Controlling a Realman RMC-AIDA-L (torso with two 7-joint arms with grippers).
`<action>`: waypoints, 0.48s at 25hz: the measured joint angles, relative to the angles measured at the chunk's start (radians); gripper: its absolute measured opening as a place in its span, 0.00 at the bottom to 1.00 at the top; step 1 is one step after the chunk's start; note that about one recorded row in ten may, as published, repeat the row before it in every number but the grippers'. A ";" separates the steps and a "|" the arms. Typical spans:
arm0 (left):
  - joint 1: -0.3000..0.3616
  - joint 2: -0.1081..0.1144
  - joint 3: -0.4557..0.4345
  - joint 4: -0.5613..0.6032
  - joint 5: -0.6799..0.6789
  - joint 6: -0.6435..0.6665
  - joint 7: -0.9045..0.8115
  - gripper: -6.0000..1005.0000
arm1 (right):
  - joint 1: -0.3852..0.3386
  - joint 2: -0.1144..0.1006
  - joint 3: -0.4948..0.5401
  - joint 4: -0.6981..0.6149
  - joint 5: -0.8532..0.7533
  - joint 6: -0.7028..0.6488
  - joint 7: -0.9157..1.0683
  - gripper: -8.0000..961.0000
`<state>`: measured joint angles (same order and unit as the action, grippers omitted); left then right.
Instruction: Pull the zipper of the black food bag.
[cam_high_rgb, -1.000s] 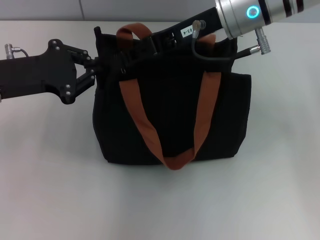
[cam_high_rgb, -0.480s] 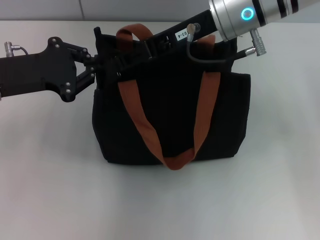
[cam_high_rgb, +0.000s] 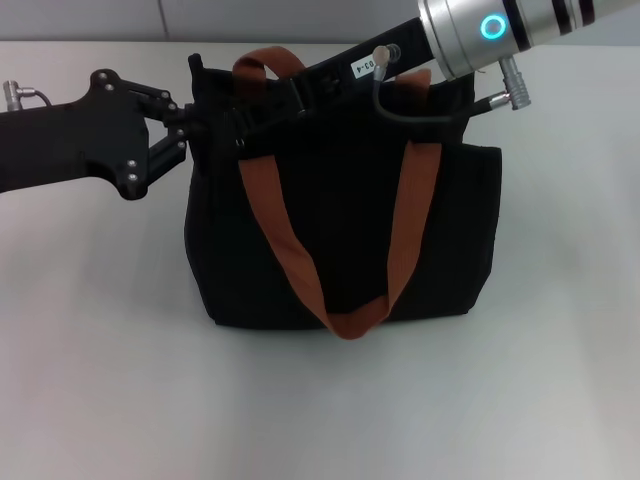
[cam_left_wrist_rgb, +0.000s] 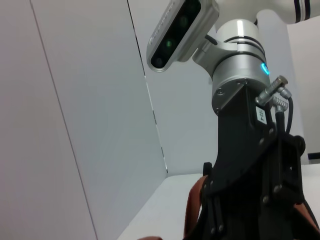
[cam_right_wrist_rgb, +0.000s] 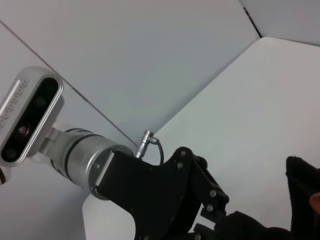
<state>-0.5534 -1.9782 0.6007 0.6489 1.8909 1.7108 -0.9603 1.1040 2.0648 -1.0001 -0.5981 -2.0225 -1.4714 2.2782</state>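
Note:
The black food bag (cam_high_rgb: 340, 230) stands upright in the middle of the table, its orange-brown strap handles (cam_high_rgb: 290, 250) hanging down the front. My left gripper (cam_high_rgb: 200, 130) comes in from the left and is shut on the bag's top left edge. My right gripper (cam_high_rgb: 265, 110) reaches in from the upper right and lies along the bag's top edge, near the left end. The zipper pull tab is hidden under it. The left wrist view shows the right arm's gripper body (cam_left_wrist_rgb: 250, 180). The right wrist view shows the left arm's gripper body (cam_right_wrist_rgb: 155, 200).
The white table (cam_high_rgb: 100, 350) spreads around the bag. A grey wall (cam_high_rgb: 300, 15) runs along its far edge. The right arm's silver wrist (cam_high_rgb: 490, 30) and its cable (cam_high_rgb: 400, 105) hang over the bag's top right.
My right arm has slid left along the bag's top edge. My left gripper has stayed in place, still holding the bag's corner.

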 joint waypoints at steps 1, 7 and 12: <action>0.000 0.000 -0.003 0.000 -0.001 0.000 -0.001 0.08 | 0.001 0.000 0.000 -0.001 0.000 0.000 0.001 0.47; -0.003 0.001 -0.022 0.000 -0.003 -0.001 -0.006 0.08 | -0.004 0.000 0.000 -0.028 -0.003 -0.001 0.013 0.47; -0.003 0.001 -0.023 0.000 -0.003 -0.001 -0.006 0.08 | -0.011 -0.001 0.000 -0.040 -0.003 0.000 0.017 0.47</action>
<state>-0.5568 -1.9772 0.5780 0.6489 1.8880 1.7099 -0.9664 1.0933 2.0642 -1.0001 -0.6379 -2.0253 -1.4716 2.2950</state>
